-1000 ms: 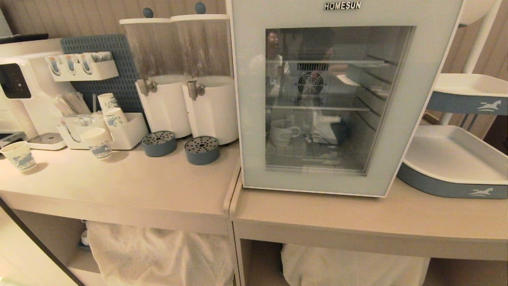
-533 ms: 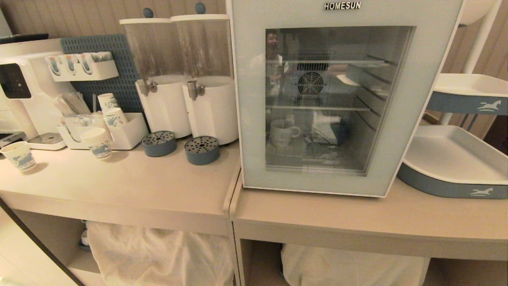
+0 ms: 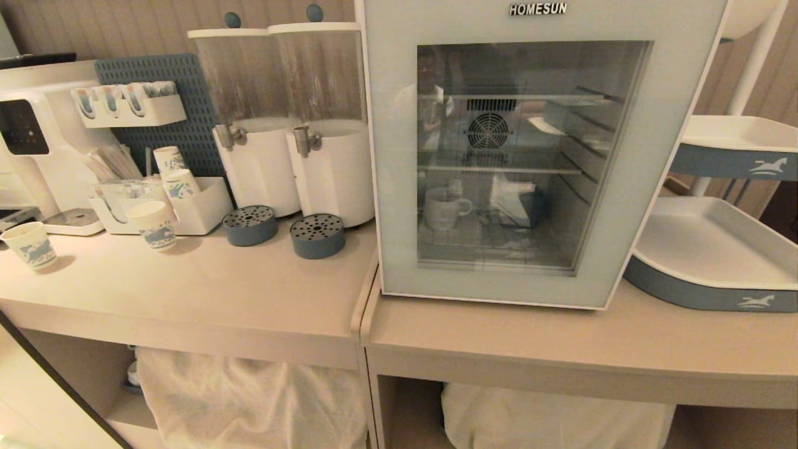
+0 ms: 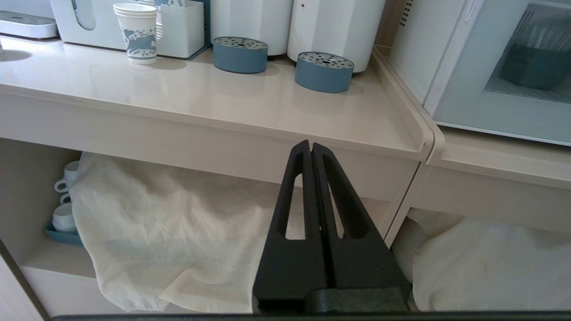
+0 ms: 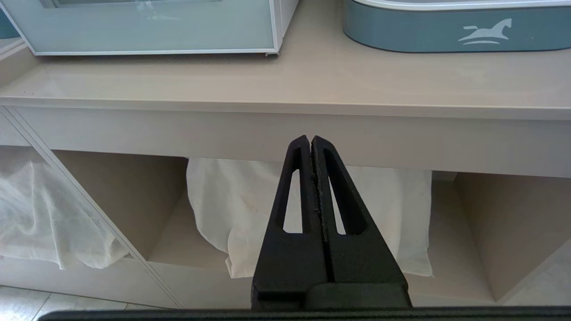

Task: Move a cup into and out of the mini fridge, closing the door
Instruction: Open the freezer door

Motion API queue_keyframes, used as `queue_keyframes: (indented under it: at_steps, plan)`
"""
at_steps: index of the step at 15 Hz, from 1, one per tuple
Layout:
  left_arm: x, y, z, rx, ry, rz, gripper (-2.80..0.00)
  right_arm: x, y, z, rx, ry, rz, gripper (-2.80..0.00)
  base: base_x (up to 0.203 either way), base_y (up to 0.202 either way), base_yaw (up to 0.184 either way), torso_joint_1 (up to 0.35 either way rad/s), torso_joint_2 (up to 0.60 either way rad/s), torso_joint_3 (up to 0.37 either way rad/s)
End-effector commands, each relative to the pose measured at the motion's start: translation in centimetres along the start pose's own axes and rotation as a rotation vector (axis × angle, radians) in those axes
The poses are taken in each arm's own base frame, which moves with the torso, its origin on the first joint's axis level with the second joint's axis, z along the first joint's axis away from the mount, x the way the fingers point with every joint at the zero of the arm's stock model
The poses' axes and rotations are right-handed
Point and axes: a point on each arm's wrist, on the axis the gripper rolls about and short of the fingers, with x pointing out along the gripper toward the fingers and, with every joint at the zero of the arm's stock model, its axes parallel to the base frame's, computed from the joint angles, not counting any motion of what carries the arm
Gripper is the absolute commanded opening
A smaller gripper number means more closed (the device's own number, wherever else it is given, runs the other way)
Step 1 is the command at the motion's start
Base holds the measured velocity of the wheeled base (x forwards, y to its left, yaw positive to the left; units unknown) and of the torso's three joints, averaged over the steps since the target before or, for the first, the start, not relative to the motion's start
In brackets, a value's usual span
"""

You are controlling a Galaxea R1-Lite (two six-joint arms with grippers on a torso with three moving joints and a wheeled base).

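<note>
Cup (image 3: 444,208) stands inside the fridge (image 3: 654,156), behind its shut door (image 3: 399,187), on the lower wire shelf. From left to right we see our left gripper (image 4: 311,147) and right gripper (image 5: 310,141), both closed, empty, below the counter (image 3: 249,287) edge.

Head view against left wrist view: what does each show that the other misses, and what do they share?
Only the head view shows the cup inside the mini fridge, behind the closed door, and the stacked trays beside it. Only the left wrist view shows the left gripper, jaws shut, below the counter edge, and more of the mugs on the shelf underneath. Both show the two blue drip trays, a paper cup and the white cloth.
</note>
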Motion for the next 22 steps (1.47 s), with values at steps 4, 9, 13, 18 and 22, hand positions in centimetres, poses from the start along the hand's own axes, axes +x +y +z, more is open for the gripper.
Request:
queue_keyframes:
  at_steps: [4,9,13,18,22]
  plan:
    - [0.15,0.17,-1.13,-0.001,0.034,0.005,-2.80,0.02,0.00,0.00,-0.001,0.003,0.003,-2.80,0.000,0.000,0.000,0.000,0.00,0.000]
    - [0.15,0.17,-1.13,-0.001,0.034,0.005,-2.80,0.00,0.00,0.00,-0.001,0.001,0.003,-2.80,0.000,0.000,0.000,0.000,0.00,0.000]
    - [0.15,0.17,-1.13,-0.001,0.034,0.005,-2.80,0.00,0.00,0.00,-0.001,0.001,0.004,-2.80,0.000,0.000,0.000,0.000,0.00,0.000]
    - [0.15,0.17,-1.13,-0.001,0.034,0.005,-2.80,0.01,0.00,-0.03,-0.001,0.002,0.003,-2.80,0.000,0.000,0.000,0.000,0.00,0.000]
    - [0.15,0.17,-1.13,-0.001,0.034,0.005,-2.80,0.01,0.00,-0.02,-0.004,-0.002,0.004,-2.80,0.000,0.000,0.000,0.000,0.00,0.000]
